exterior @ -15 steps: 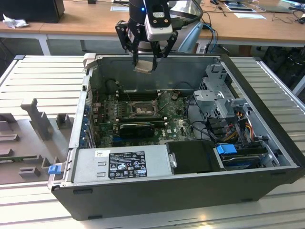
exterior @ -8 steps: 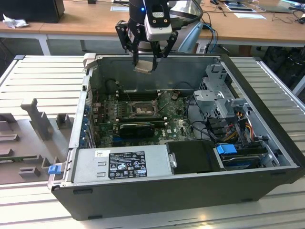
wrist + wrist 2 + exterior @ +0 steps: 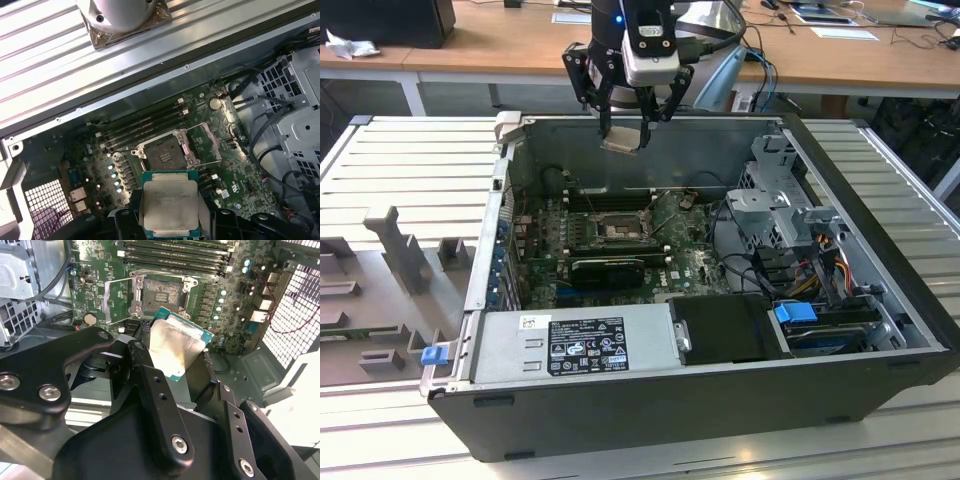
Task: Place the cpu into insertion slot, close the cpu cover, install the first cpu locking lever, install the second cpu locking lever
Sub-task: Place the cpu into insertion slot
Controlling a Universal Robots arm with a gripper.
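Cpu, one small pale-silver square plate (image 3: 623,140), hangs clamped in your black gripper's (image 3: 625,125) jaws above the open dark case (image 3: 670,410) in the exterior view. The second wrist view adds its green rim, one bare black-framed insertion slot (image 3: 162,292) and one silver cpu cover (image 3: 117,302) flipped open beside it. The first wrist view shows you the plate held clear of that slot.

Robot lab, open PC case (image 3: 670,410) on slatted alu bench (image 3: 410,160), desks (image 3: 500,45) behind

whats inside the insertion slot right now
Nothing sits in the insertion slot: its bare centre shows, with the cpu cover swung open beside it. The cpu hangs above the board in the fingers, hiding the board beneath it.
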